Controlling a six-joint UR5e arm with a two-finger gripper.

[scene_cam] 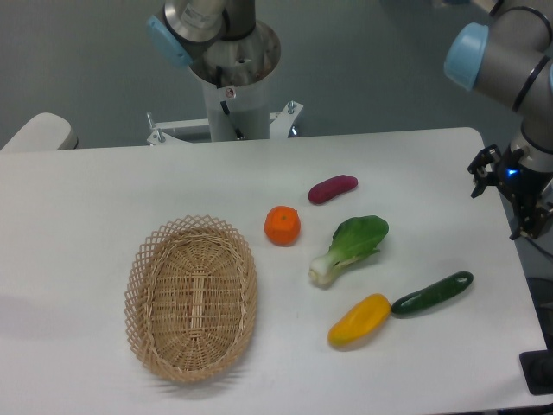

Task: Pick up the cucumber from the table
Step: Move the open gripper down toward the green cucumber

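The cucumber [432, 294] is dark green, slim and glossy. It lies on the white table [86, 216] near the front right, its left end almost touching a yellow pepper [359, 319]. My gripper [530, 223] hangs at the right edge of the table, above and to the right of the cucumber and well apart from it. Its two dark fingers [519, 220] point downward with a gap between them and nothing held.
A wicker basket [191, 296] sits at front left. An orange [282, 225], a purple eggplant [333, 188] and a leafy bok choy [350, 246] lie mid-table. The arm's base column [232, 86] stands behind the far edge.
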